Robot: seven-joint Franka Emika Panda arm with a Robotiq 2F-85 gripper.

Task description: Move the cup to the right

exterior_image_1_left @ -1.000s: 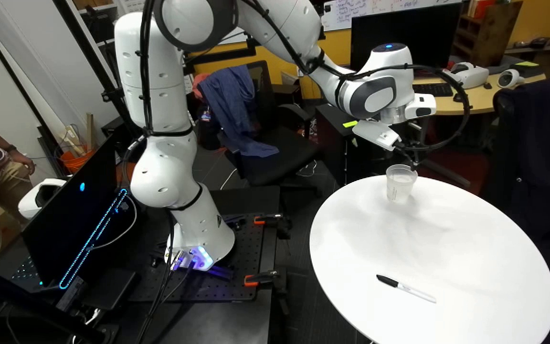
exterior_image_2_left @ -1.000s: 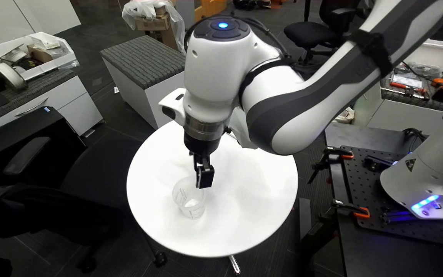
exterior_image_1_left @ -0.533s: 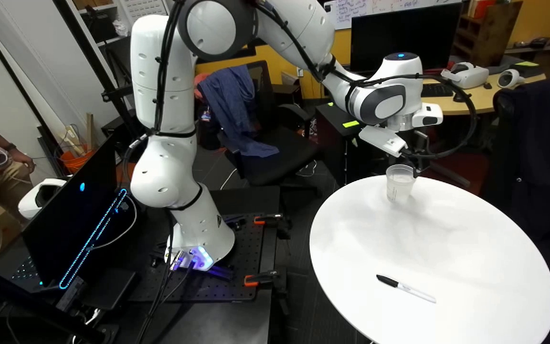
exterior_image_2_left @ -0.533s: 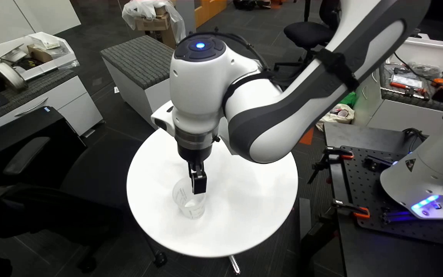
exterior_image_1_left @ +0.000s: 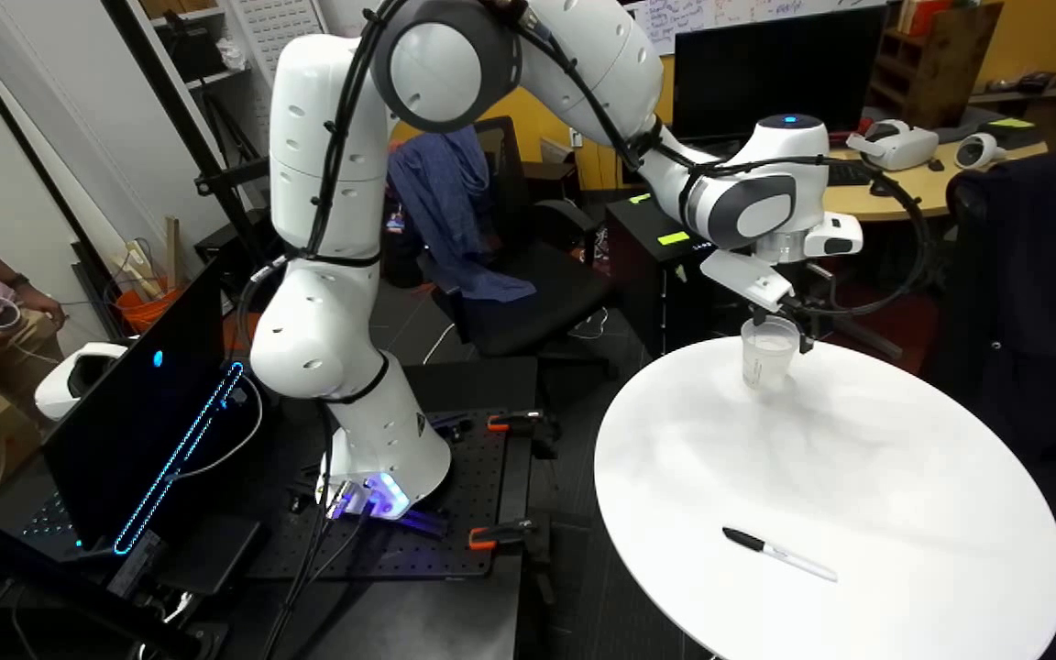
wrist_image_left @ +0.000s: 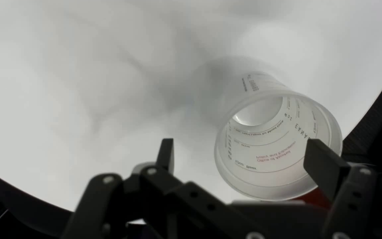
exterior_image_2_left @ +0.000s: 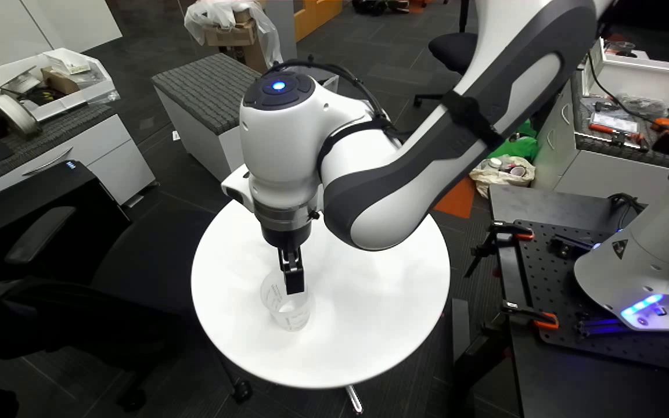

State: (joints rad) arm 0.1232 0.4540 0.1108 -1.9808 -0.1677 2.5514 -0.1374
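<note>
The clear cup (wrist_image_left: 272, 146) stood upright, the white worktop (exterior_image_1_left: 904, 477) beneath it. The hand (wrist_image_left: 242, 159) hung near the cup, jaws parted wide; a black-capped pen (exterior_image_1_left: 780, 553) lay well apart from the cup.

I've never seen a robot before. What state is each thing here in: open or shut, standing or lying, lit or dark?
Clear plastic cup: upright on the white table, no lid.
Gripper: open, jaws apart.
Marker: lying flat, capped.
Monitor: screen dark.
Arm-top light: lit blue.
Base light: lit blue.
</note>
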